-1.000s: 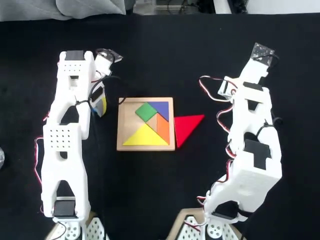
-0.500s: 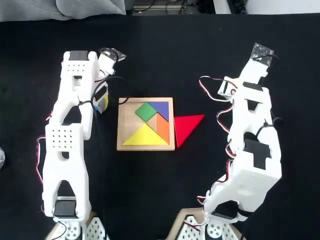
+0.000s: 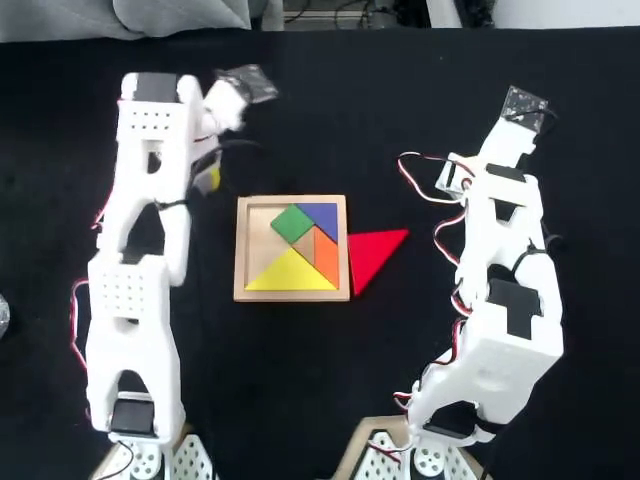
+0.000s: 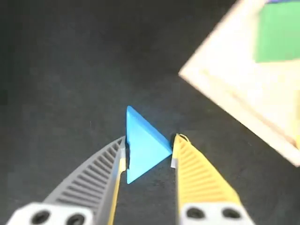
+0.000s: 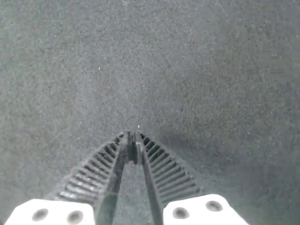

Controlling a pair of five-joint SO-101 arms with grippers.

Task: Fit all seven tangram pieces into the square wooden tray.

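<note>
The square wooden tray [image 3: 256,228] lies mid-table and holds a green square [image 3: 291,222], a blue piece [image 3: 323,214], an orange piece [image 3: 326,256] and a yellow triangle [image 3: 290,272]. A red triangle [image 3: 371,255] rests on the cloth against the tray's right side. My left gripper [image 4: 149,157] is shut on a small light-blue triangle [image 4: 143,144], just off a corner of the tray [image 4: 229,89]; from above, this gripper [image 3: 210,179] is left of the tray's far left corner. My right gripper [image 5: 132,140] is shut on nothing above bare black cloth.
Black cloth covers the whole table. The right arm [image 3: 505,215] stands right of the red triangle, folded upright. The left arm [image 3: 140,240] runs along the tray's left side. Grey fabric [image 3: 150,15] lies past the table's far edge.
The left gripper, holding the light-blue triangle, has moved toward the table's far edge and its wrist has swung right. The right arm and the tray's pieces have not moved.
</note>
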